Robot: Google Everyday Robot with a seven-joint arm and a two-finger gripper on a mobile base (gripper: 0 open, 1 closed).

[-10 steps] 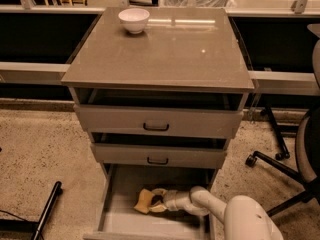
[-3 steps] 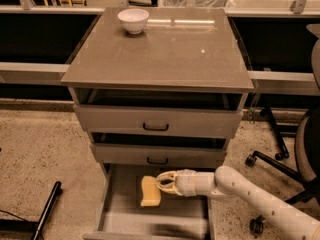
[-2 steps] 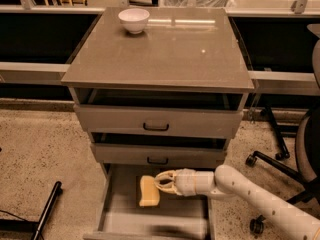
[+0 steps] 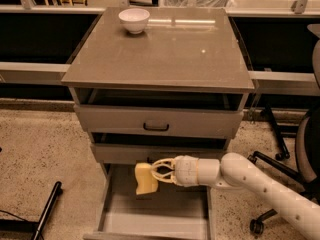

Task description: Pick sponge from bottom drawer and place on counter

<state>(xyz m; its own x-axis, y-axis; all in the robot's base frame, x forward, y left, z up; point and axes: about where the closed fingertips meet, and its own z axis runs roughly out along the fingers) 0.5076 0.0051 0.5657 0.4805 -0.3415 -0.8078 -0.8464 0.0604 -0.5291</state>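
My tool, reaching in from the right, is clamped on the pale-yellow sponge. The sponge hangs above the floor of the open bottom drawer, just in front of the middle drawer. On the worktop above, a white bowl sits near the far left corner. An office chair stands at right.
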